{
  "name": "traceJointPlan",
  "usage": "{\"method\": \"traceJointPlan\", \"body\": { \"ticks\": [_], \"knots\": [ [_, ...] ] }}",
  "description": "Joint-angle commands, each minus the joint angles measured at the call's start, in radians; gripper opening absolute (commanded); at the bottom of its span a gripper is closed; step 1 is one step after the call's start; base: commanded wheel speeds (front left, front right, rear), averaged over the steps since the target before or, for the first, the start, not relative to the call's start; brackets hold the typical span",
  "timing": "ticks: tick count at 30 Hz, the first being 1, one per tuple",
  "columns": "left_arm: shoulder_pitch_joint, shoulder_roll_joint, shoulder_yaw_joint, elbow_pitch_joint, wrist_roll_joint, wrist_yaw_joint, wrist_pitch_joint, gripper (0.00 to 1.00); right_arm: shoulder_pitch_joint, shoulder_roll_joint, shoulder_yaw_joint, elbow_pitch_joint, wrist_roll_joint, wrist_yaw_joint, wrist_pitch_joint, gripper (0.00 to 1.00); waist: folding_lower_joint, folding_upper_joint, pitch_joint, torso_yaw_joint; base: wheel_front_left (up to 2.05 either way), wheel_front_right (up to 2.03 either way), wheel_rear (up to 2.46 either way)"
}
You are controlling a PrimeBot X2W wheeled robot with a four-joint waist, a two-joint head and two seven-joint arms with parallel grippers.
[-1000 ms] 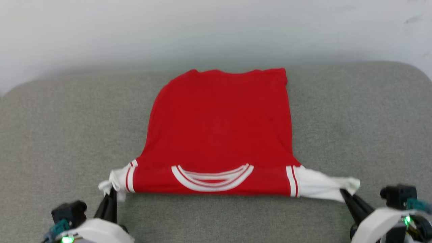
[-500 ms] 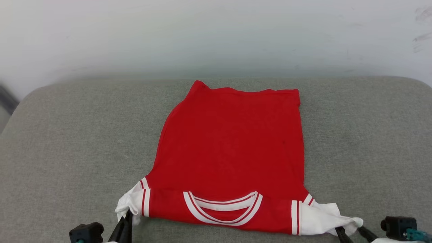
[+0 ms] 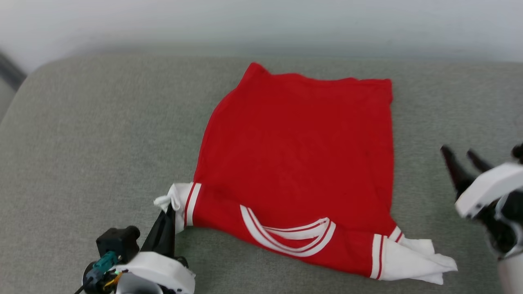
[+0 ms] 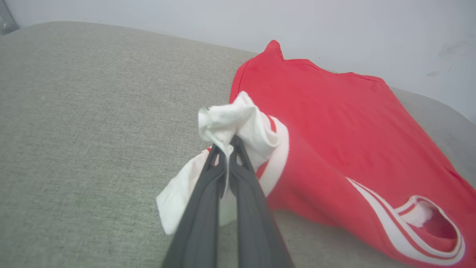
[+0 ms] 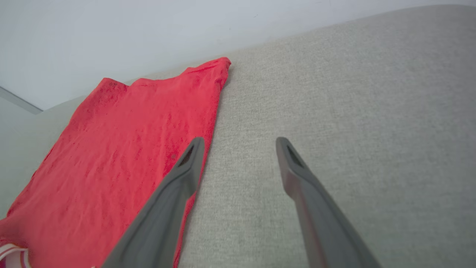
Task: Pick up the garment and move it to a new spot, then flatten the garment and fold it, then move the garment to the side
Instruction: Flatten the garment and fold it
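Head view: red garment (image 3: 294,163), white sleeves, striped collar, flat on cushion (image 3: 81,143), hem nr back edge. L gripper (image 3: 166,212) clamps sleeve; R gripper (image 3: 457,153) spread wide, empty, over bare right side.

Left claw (image 3: 166,209) pinched shut at lower left; right claw (image 3: 458,152) spread wide at right edge.

The red short-sleeved jersey T-shirt (image 3: 298,163) is laid flat on the grey woven fabric cushion (image 3: 81,143), collar near, hem far, towards the pale wall (image 3: 261,20). Its near-left sleeve is pinched by the dark two-fingered left gripper (image 3: 167,212). The dark two-fingered right gripper (image 3: 458,152) is held apart to the right, fingers spread, and the near-right sleeve is left lying on the cushion.
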Motion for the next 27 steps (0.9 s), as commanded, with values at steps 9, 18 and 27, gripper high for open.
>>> {"method": "traceJointPlan", "body": {
  "ticks": [9, 18, 27],
  "knots": [
    [-0.163, -0.037, -0.043, -0.075, 0.07, -0.024, -0.042, 0.0, -0.441, -0.134, -0.038, 0.294, -0.026, 0.0, 0.229, 1.0, -0.0001, -0.0001, 0.222, 0.152, 0.0, 0.0, 0.0],
    [-0.227, -0.07, -0.077, -0.123, 0.097, -0.041, -0.056, 0.0, -0.679, -0.191, -0.009, 0.403, -0.057, 0.0, 0.44, 1.0, -0.0001, -0.0001, 0.327, 0.216, 0.0, 0.0, 0.0],
    [-0.276, -0.098, -0.106, -0.098, 0.109, -0.068, -0.07, 0.0, -0.74, -0.173, -0.027, 0.546, -0.118, -0.001, 0.57, 1.0, -0.0001, -0.0001, 0.387, 0.253, 0.0, 0.0, 0.0]
  ]
}}
